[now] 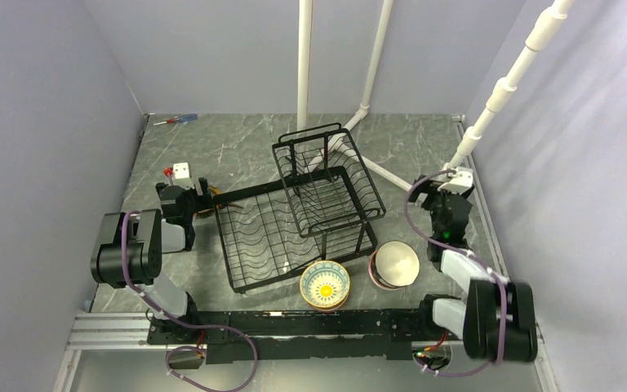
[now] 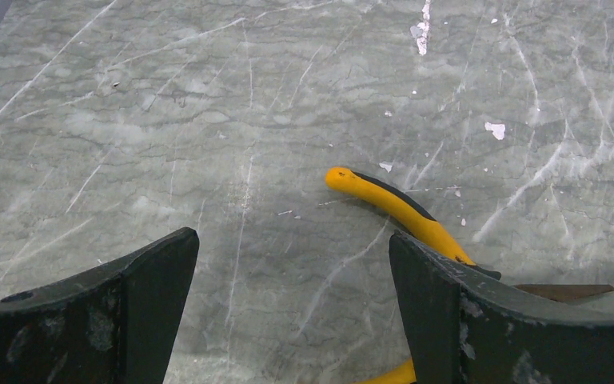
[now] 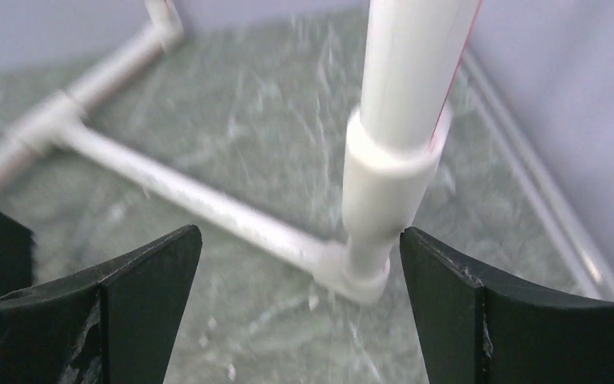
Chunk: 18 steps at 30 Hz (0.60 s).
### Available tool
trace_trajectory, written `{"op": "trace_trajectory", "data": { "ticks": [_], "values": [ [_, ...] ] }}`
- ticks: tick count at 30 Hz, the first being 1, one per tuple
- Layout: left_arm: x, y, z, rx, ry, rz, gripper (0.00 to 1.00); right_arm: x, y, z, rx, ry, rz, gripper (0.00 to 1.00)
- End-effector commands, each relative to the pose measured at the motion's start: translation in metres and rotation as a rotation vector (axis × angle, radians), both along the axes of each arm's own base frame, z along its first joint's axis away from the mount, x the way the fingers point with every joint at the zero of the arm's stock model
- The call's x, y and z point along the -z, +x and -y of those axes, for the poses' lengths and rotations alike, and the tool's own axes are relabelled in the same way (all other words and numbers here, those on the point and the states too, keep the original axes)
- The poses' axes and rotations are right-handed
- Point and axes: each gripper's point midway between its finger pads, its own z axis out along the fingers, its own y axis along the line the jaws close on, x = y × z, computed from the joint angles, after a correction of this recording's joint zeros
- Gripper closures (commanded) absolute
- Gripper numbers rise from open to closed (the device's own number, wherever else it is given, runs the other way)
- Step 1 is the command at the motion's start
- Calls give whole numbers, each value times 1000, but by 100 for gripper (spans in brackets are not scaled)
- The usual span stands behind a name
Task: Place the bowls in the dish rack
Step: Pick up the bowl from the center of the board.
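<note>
– Both arm bases sit on the black mounting rail (image 1: 294, 325) at the near edge of the desk (image 1: 212, 143). What comes just past it?

– Two bowls, upright on the desk, just beside each other. The yellow-centred bowl (image 1: 324, 284), dotted and with a yellowish rim, is on the left. The red-sided bowl (image 1: 395, 263), pale inside, is to its right.

– Are they in the dish rack?

– No. The dish rack (image 1: 261, 233) lies just beyond them, and both stand outside its near edge, close to its front right corner. Its slanted upper basket (image 1: 326, 175) rises over the far right part of the base.

– And the hands?

– The left hand (image 2: 292, 244) hovers over bare desk to the left of the rack, fingers spread wide with nothing between them. Yellow-handled pliers (image 2: 400, 210) lie on the desk by its right finger, and one handle runs behind that finger in the wrist view.

– The right one?

– The right hand (image 3: 300, 240) is to the right of the rack, farther back than the red-sided bowl. It is also wide open and holds nothing. Its wrist camera looks at a white pipe frame (image 3: 384, 184), an upright post joined to a bar lying on the desk. That view is blurred.

– Anything farther back?

– A screwdriver (image 1: 175, 119) with a red and blue handle lies near the far left corner, well apart from the rest.
</note>
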Motion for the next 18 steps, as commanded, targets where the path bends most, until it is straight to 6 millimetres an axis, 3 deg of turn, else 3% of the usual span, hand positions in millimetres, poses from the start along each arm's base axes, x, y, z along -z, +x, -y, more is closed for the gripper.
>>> {"op": "trace_trajectory", "data": {
  "ticks": [1,4,8,11,15,18],
  "values": [
    [-6,5,13,54,-10,24,5,-60,-1,-4,13,82,99,0],
    [-24,6,12,49,-2,41,5,-65,-7,-11,-7,135,77,0],
    [-51,2,-4,-159,-144,-192,5,-64,-14,-26,-68,192,14,0],
    [-75,11,16,-71,-219,-213,5,-65,-17,-31,-62,288,4,0],
    [-108,5,30,-81,-359,-160,5,-52,-24,-5,197,458,-92,0],
    [-133,-5,27,-136,-399,-151,5,-62,-17,-18,103,431,-117,0]
  ]
}}
